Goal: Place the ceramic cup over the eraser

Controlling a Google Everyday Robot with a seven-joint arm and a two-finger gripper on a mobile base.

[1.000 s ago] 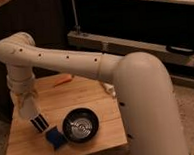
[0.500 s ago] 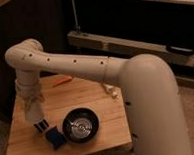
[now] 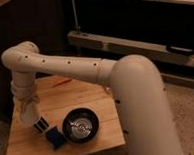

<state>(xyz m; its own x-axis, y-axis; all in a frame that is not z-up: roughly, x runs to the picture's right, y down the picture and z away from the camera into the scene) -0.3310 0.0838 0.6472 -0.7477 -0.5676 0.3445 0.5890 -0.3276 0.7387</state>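
The white arm (image 3: 90,72) arches over the wooden surface (image 3: 87,100) from the right and bends down at its left side. A black pan (image 3: 81,125) sits near the front edge. At the pan's 9 o'clock the hand (image 3: 32,116) points down, fingers pressed together, the cup not discernible there. The striped eraser (image 3: 41,125) lies just below it; a blue pad (image 3: 55,139) lies at the pan's 8 o'clock.

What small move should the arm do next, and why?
Probably lower a little. The gripper seems to hold the ceramic cup mouth down, right above the eraser on the wooden table, beside the black pan and blue pad.
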